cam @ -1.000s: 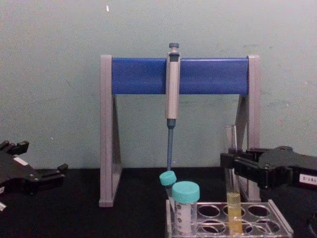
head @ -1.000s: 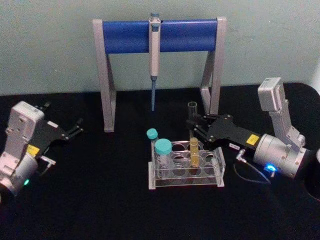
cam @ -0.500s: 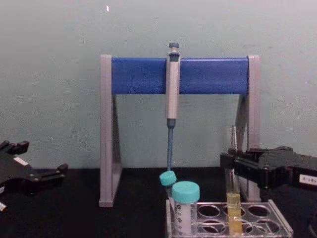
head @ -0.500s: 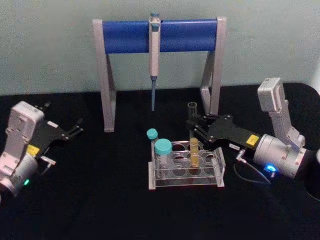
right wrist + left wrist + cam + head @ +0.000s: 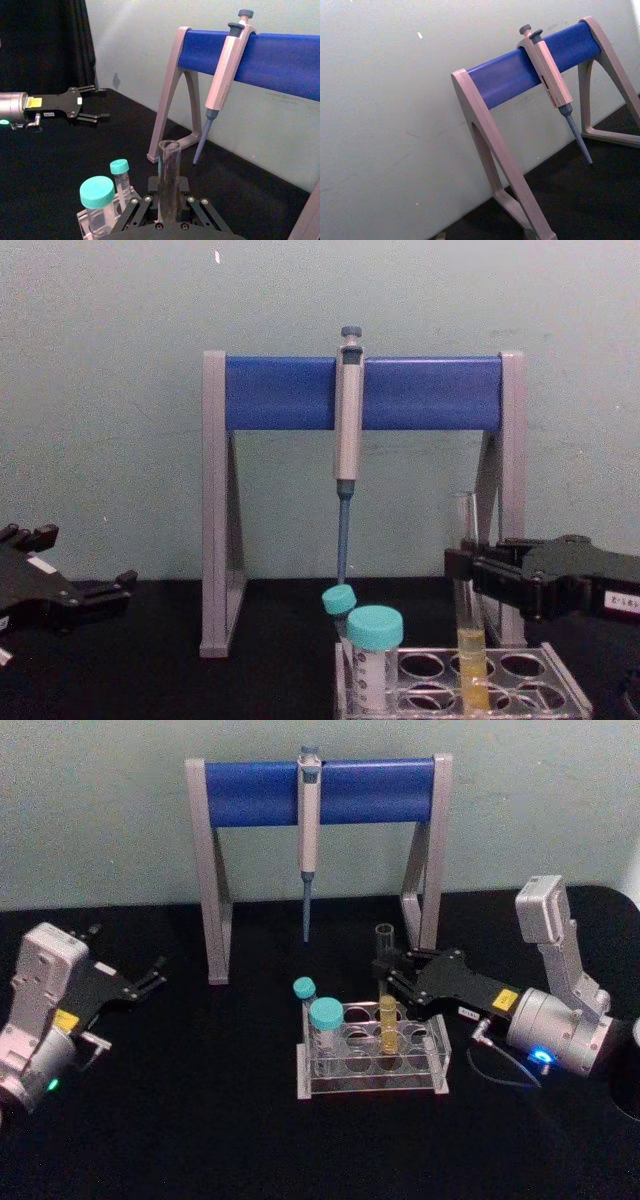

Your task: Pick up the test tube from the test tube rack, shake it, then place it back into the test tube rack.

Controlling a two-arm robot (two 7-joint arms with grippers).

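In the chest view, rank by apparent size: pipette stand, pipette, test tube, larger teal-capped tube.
1. Grey-and-blue pipette stand
2. Grey-blue pipette, hanging from it
3. Long clear glass test tube with yellow liquid
4. Short, wide teal-capped tube, though it stands nearer the camera

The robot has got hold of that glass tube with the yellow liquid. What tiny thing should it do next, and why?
Probably open the right fingers to let go of the tube. The right hand grips the test tube near mid-height, and its yellow end sits down in the test tube rack; the rack can hold it now.
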